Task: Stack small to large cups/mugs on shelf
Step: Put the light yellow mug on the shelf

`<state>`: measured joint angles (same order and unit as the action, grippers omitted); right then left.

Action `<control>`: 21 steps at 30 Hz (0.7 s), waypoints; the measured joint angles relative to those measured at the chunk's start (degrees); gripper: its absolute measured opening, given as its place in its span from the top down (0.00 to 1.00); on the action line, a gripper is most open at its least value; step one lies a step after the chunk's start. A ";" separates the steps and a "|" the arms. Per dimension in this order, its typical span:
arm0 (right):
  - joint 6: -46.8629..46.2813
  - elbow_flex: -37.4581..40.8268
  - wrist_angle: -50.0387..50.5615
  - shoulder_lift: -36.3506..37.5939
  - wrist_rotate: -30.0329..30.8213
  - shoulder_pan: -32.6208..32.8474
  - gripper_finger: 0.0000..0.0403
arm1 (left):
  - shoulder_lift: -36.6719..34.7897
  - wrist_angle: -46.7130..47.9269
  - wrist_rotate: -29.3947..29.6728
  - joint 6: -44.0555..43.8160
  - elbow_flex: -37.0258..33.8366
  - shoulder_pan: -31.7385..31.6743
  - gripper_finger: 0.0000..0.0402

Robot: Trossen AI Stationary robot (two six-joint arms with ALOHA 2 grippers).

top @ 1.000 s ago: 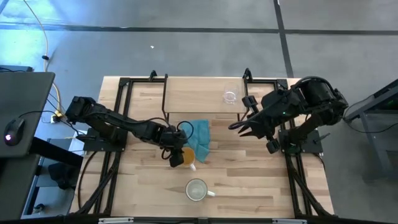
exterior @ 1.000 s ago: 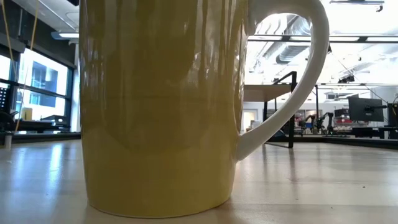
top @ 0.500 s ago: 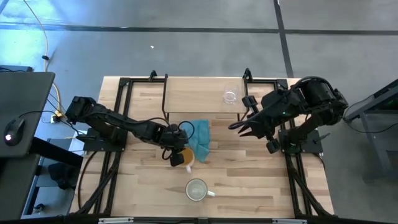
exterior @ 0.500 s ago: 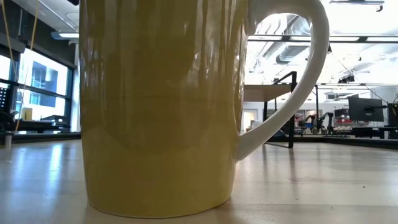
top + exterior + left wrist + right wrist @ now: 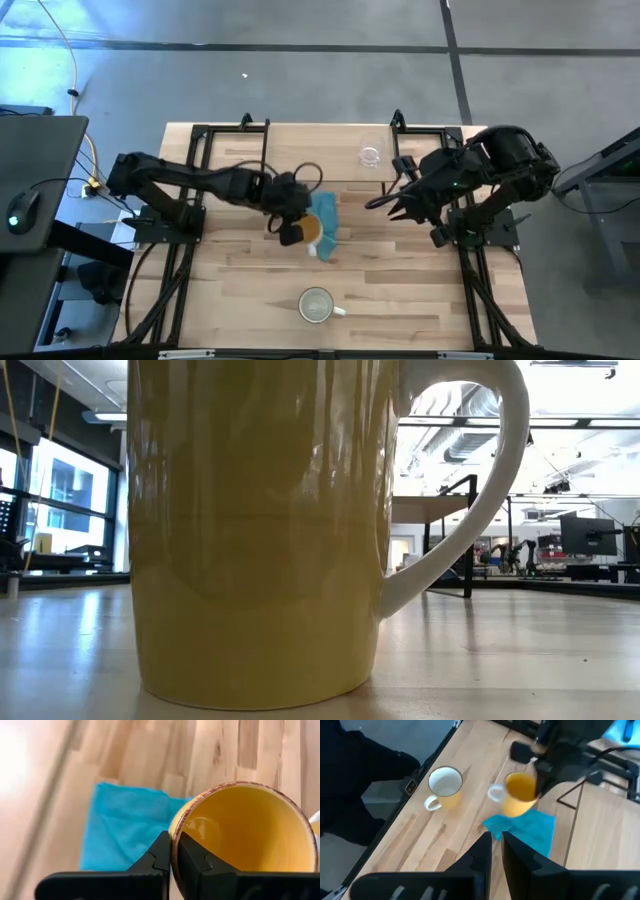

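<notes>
My left gripper [image 5: 288, 228] is shut on the orange mug [image 5: 311, 229] and holds it over the teal cloth [image 5: 326, 222] at the table's middle. The mug's pale handle [image 5: 495, 793] points away from the gripper. The small clear glass cup [image 5: 370, 155] stands on its base on the shelf [image 5: 320, 150] at the far side. The cream mug [image 5: 317, 305] stands upright on the table near the front edge and fills the low view [image 5: 260, 530]. My right gripper [image 5: 378, 203] hangs shut to the right of the cloth and holds nothing. My left gripper pinches the orange mug's wall at the rim [image 5: 176, 822], on the side opposite the handle. One finger [image 5: 192, 860] is inside the mug and the other [image 5: 161, 856] is outside. The fingers slant down from above. The mug hangs tilted, clear of the table.
The shelf's thin black legs [image 5: 266, 150] stand on the table beside the left arm's path. The black frame rails [image 5: 190, 190] run along both table sides. Bare wood lies between the cloth and the cream mug.
My left gripper has shut on the orange mug's rim, then risen and gone toward the table's far edge. The mug has left the table and now hangs tilted over the teal cloth. The right arm has kept still.
</notes>
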<state>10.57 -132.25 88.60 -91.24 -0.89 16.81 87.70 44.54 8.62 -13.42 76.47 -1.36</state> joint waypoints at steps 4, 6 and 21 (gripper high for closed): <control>-0.05 0.00 0.44 0.00 -0.04 0.87 0.92 | -0.04 3.32 0.02 3.22 5.18 -3.45 0.99; 0.27 0.00 0.70 0.00 -0.07 1.36 0.92 | -0.04 4.38 -0.06 4.89 6.84 -5.33 0.99; 1.94 0.00 1.07 0.00 -0.02 1.97 0.92 | 7.08 7.12 -4.04 13.69 18.13 -17.46 0.99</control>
<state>12.51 -132.25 89.67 -91.24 -0.91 18.79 94.78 51.66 4.59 0.27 94.61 -18.82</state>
